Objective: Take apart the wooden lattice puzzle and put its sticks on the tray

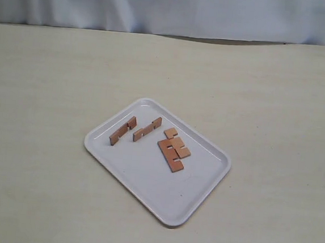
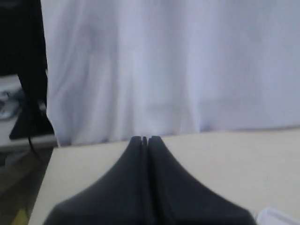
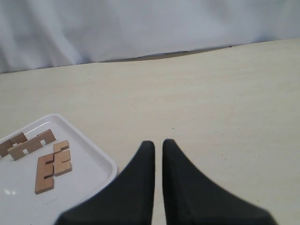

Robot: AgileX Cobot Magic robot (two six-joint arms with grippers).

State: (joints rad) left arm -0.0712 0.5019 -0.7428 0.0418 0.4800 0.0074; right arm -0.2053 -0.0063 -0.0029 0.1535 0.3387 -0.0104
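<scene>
No assembled lattice shows; the four sticks lie loose on the white tray (image 1: 146,177). Two notched slats (image 1: 123,130) (image 1: 147,129) lie side by side near its far left corner. Two more (image 1: 171,154) (image 1: 180,146) rest against each other toward the tray's middle right. The right wrist view shows the same tray (image 3: 86,161) with its sticks (image 3: 45,172). My right gripper (image 3: 158,143) hovers beside the tray's corner, fingers nearly together with a thin slit and nothing between them. My left gripper (image 2: 145,138) is shut and empty, high up, short of the table's far edge. Neither gripper appears in the exterior view.
A beige tabletop (image 1: 277,109) surrounds the tray, backed by a pale cloth curtain (image 1: 172,8). In the left wrist view dark equipment (image 2: 21,70) stands beyond the table's left edge, and a white corner (image 2: 276,218) peeks in low beside the gripper.
</scene>
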